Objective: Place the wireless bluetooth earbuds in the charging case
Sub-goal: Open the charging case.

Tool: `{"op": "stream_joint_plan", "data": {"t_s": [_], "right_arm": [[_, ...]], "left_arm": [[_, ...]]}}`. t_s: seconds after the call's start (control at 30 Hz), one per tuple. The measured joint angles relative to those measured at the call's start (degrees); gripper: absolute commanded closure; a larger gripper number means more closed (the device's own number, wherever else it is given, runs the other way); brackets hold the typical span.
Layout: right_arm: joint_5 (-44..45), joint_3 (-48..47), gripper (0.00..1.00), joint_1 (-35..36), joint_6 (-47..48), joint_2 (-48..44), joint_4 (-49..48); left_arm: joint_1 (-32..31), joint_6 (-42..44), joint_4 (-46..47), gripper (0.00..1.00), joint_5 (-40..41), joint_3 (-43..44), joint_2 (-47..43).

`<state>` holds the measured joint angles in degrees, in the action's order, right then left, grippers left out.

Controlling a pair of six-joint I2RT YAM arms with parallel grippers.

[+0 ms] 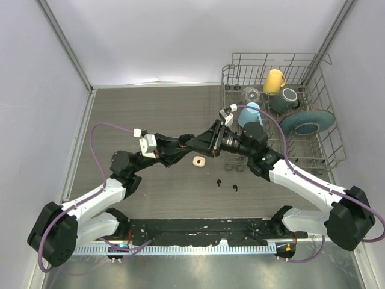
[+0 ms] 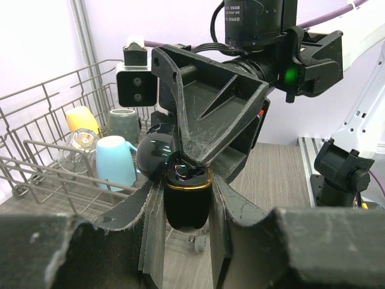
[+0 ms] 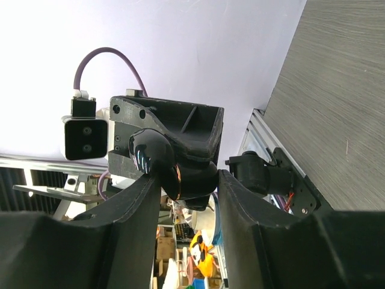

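The wireless bluetooth earbuds (image 1: 234, 188), two black ones, are lying down on the surface (image 1: 150, 108) near the charging case (image 2: 187, 208), which the left claw (image 2: 187, 189) is squeezing tight in the air, its open mouth facing the right claw (image 3: 189, 180), which holds no earbud.

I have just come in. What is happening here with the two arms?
The left gripper holds a black charging case above the table, with its lid open. The right gripper has its fingertips at the case's opening; it carries no earbud. Two black earbuds lie on the table, near a cream-white piece.
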<state>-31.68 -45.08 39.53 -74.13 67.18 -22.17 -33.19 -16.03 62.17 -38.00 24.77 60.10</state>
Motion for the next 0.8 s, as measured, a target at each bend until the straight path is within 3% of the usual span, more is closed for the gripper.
{"op": "stream_joint_plan", "data": {"t_s": [0.3, 0.43, 0.57, 0.8], "right_arm": [[-2.43, 0.09, 0.48, 0.11, -2.23, 1.86, -2.27], [-3.02, 0.09, 0.59, 0.11, -2.8, 2.29, -3.21], [-2.99, 0.09, 0.79, -0.04, -3.76, 2.29, -3.54], [-2.69, 0.35, 0.92, -0.02, -4.0, 2.27, -3.93]], "left_arm": [[-0.07, 0.0, -0.02, 1.0, -0.17, 0.0, 0.15], [-0.07, 0.0, -0.09, 1.0, -0.15, 0.0, 0.15], [-0.02, 0.02, 0.33, 0.97, -0.13, 0.0, 0.15], [-0.02, -0.02, 0.33, 0.84, 0.02, 0.0, 0.15]]}}
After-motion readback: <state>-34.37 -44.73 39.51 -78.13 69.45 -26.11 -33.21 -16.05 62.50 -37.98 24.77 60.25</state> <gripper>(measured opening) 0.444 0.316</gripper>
